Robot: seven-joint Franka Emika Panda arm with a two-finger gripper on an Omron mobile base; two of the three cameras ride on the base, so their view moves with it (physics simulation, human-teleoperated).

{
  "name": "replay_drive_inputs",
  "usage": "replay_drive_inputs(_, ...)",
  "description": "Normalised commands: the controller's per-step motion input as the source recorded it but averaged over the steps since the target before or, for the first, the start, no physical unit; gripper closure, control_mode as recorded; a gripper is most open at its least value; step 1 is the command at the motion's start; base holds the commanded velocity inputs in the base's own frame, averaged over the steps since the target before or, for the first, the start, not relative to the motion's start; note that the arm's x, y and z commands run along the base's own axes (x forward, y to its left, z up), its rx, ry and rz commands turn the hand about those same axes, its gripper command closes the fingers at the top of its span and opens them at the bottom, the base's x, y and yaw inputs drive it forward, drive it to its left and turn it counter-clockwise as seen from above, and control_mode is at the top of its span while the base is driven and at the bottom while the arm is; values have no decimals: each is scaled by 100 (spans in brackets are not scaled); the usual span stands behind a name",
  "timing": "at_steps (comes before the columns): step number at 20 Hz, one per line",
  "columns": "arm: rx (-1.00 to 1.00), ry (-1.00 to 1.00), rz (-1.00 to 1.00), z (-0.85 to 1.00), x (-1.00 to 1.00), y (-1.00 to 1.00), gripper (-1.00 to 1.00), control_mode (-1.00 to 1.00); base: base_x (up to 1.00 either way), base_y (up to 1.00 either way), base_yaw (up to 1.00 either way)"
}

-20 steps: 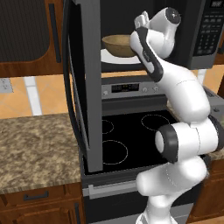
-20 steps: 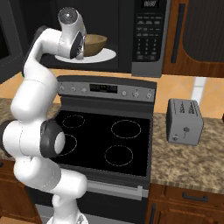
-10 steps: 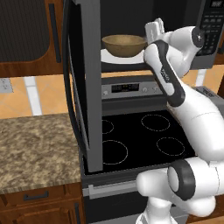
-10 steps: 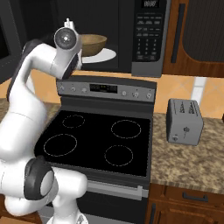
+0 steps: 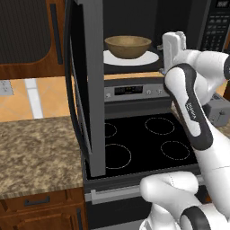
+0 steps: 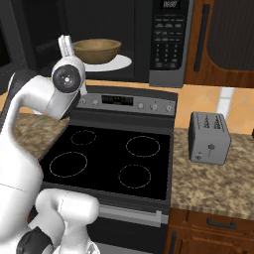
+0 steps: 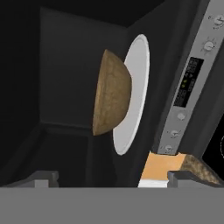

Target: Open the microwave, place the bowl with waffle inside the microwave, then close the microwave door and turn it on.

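The bowl (image 5: 128, 46) sits upright on the white plate (image 5: 150, 58) inside the microwave (image 6: 124, 30), roughly in the middle of the cavity, which is where it needs to be for heating (the waffle cannot be made out over the bowl's rim). The gripper (image 7: 111, 177) stands just outside the microwave's mouth, in front of the bowl and apart from it, its jaws spread wide and holding nothing. The microwave door (image 5: 85, 85) hangs fully open at the left of the microwave, reaching down over the stove (image 6: 111, 161) below. Judging by this, the placing looks done, and closing the door is likely next, then the button panel (image 6: 168, 30) at the microwave's right.
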Motion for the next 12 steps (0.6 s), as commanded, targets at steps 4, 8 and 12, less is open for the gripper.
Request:
replay_drive_inputs(4, 0, 0, 0, -21, -100, 0, -100, -100, 0, 0, 0)
replay_drive_inputs(8, 0, 12, 0, -40, -85, 1, -100, -100, 0, 0, 0)
replay_drive_inputs(12, 0, 36, 7, -74, -3, 30, -100, -100, 0, 0, 0)
